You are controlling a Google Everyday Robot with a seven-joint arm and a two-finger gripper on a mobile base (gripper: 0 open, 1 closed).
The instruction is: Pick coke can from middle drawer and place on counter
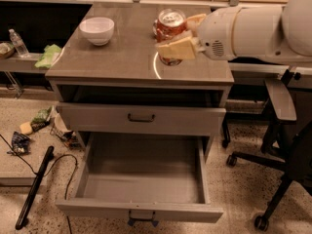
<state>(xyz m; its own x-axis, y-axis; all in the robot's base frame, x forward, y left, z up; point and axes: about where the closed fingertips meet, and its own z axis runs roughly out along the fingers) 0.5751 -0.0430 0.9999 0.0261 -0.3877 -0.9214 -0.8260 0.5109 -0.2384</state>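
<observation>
My gripper [183,33] is shut on the coke can [169,28], a red can with a silver top, upright between the beige fingers [178,48]. It holds the can over the right rear part of the counter [117,57]; whether the can touches the top is not clear. The white arm reaches in from the right. The middle drawer [139,209] is pulled fully open below, with its tray empty and a small blue tag under its dark handle.
A white bowl [97,29] stands on the counter's rear left. A shut drawer with a black handle [141,117] sits above the open one. An office chair [285,145] stands at the right. Floor clutter [34,126] and a black rod [34,186] lie at the left.
</observation>
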